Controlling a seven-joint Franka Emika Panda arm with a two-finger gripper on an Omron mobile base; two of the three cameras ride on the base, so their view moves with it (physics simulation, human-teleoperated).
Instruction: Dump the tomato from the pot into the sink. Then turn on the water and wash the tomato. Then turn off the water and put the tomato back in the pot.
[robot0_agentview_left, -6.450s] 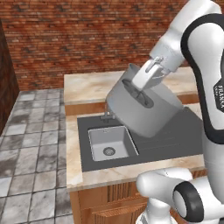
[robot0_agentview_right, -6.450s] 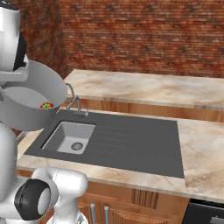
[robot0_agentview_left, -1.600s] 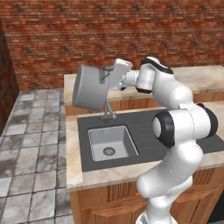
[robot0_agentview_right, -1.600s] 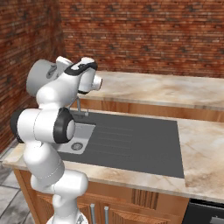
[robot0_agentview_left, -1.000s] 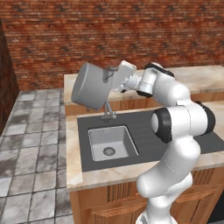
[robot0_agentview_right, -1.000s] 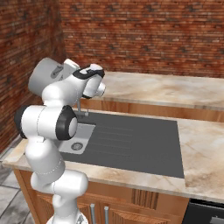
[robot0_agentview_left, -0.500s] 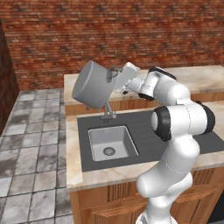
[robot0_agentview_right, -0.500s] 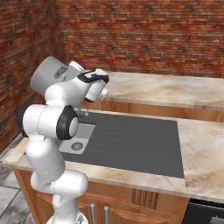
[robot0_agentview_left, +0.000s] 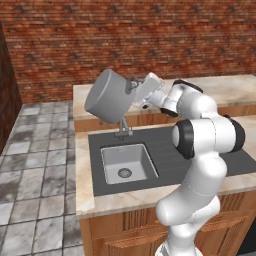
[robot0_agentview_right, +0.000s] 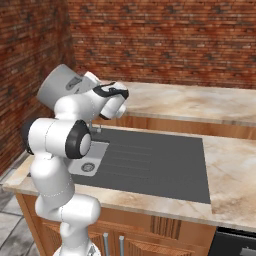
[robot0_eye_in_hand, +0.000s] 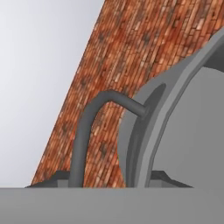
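Above the tabletop's back edge, behind the sink (robot0_agentview_left: 127, 162), the hand (robot0_agentview_left: 136, 91) is clamped on the pot (robot0_agentview_left: 107, 96) rim, holding it tipped with its bottom facing outward.

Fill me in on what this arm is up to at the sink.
The white arm holds the grey pot by its rim and side handle, with its tool closed on it. The pot is tipped well over, bottom facing the left base camera, above the faucet at the back of the sink. The basin looks bare, no tomato in it, and no water runs. So the dumping step seems underway, not finished.
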